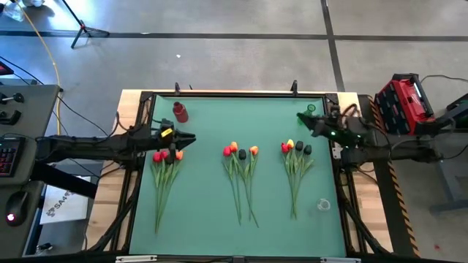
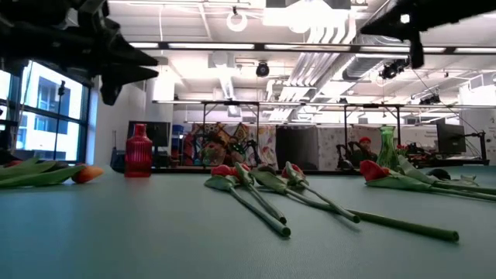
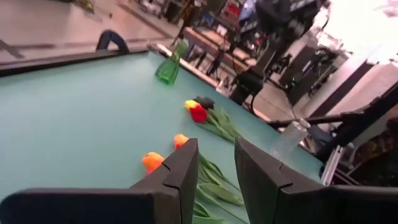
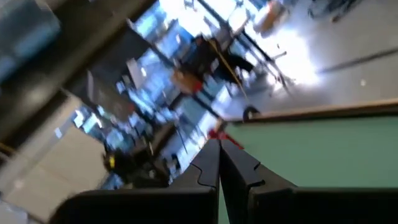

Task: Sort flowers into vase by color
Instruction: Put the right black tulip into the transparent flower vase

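Three bunches of tulips lie flat on the green mat, heads toward the far edge. The left bunch (image 1: 167, 164) has red and orange heads. So does the middle bunch (image 1: 240, 162). The right bunch (image 1: 296, 157) has red and yellow heads. My left gripper (image 1: 190, 138) hovers above the mat, just beyond the left bunch's heads. It is open and empty, and the middle bunch's orange heads (image 3: 152, 160) show past its fingers. My right gripper (image 1: 300, 117) is shut and empty. It is raised near the green vase (image 1: 311, 109), beyond the right bunch.
A red vase (image 1: 180, 112) stands at the far left of the mat. The green vase stands at the far right and also shows in the left wrist view (image 3: 166, 68). A clear vase (image 1: 324, 205) stands near the right edge. Bare mat lies between the bunches and along the near edge.
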